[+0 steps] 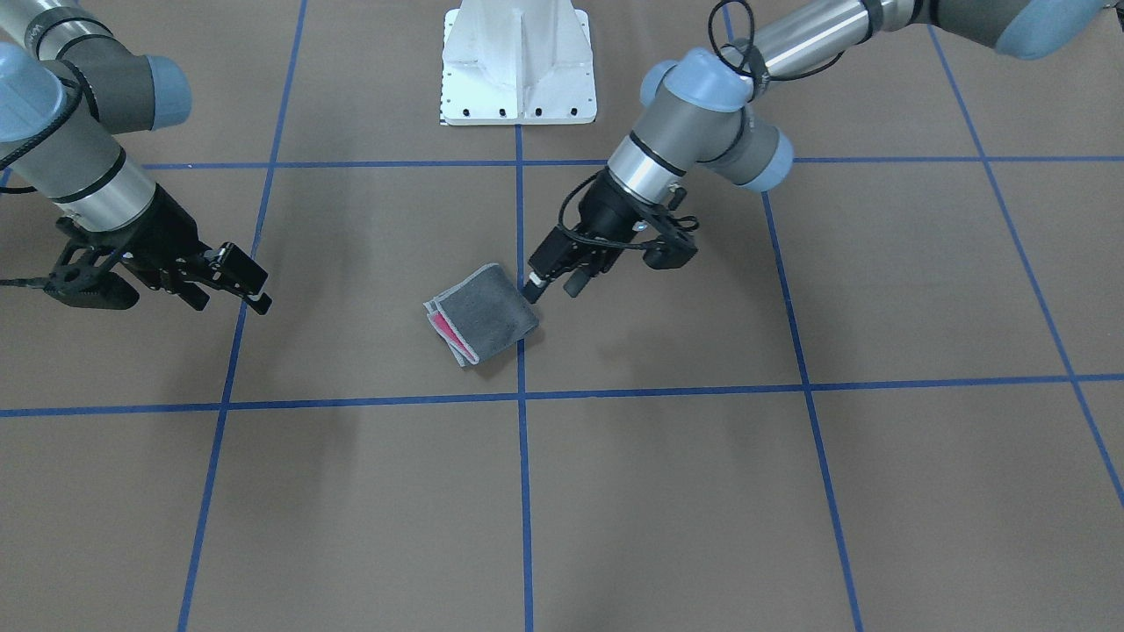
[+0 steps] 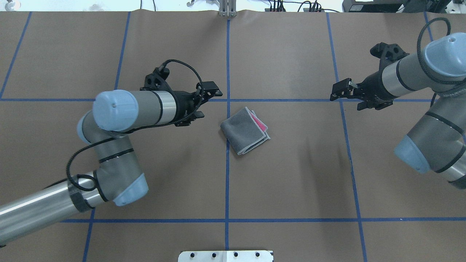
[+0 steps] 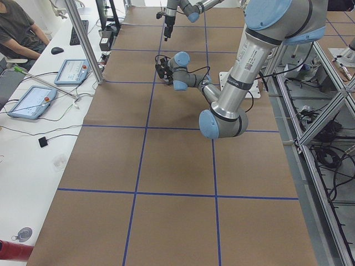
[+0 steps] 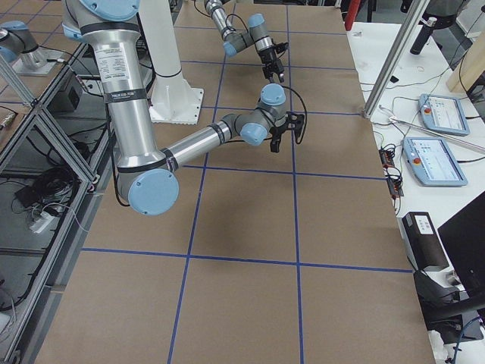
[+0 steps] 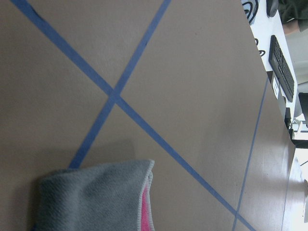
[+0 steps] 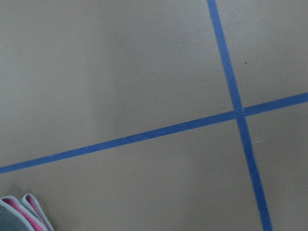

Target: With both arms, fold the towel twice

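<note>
The towel lies folded into a small square near the table's middle, dark grey face up, with pink and light grey border layers showing along one edge; it also shows in the overhead view. My left gripper is open and empty, raised above the table just beside the towel's folded edge. My right gripper is open and empty, well away from the towel. The left wrist view shows the towel at the bottom; the right wrist view shows only its corner.
The white pedestal base stands at the robot's side of the table. Blue tape lines grid the brown surface. A side bench with tablets and a seated operator lies beyond the table's far edge.
</note>
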Available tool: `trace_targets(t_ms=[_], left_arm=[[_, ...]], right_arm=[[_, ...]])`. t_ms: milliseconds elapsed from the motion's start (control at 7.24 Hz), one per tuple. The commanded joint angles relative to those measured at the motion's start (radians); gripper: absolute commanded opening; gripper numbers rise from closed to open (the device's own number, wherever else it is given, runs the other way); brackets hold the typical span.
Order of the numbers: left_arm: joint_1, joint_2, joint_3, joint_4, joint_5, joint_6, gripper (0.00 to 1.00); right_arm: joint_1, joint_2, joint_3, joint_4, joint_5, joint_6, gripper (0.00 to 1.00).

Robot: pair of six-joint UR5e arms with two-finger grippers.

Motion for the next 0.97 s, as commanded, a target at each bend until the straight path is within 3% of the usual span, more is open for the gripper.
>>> trace_targets(t_ms=[0, 276, 553, 829], left_arm=[[-0.152, 0.218, -0.107, 0.055, -0.167, 0.334, 1.00], [-0.380, 0.288, -0.106, 0.182, -0.343, 0.661, 1.00], [-0.499, 0.334, -0.130, 0.432, -0.356, 1.101, 1.00], [-0.594, 0.335, -0.205, 0.794, -0.419, 1.487, 1.00]], right_arm=[[0.101, -0.044, -0.035, -0.028, 0.022, -0.220, 1.00], [0.202, -0.042, -0.046, -0.157, 0.024, -0.458, 1.00], [0.293, -0.041, -0.061, -0.284, 0.067, -0.728, 1.00], [0.394, -0.044, -0.072, -0.402, 0.149, -0.917, 1.00]])
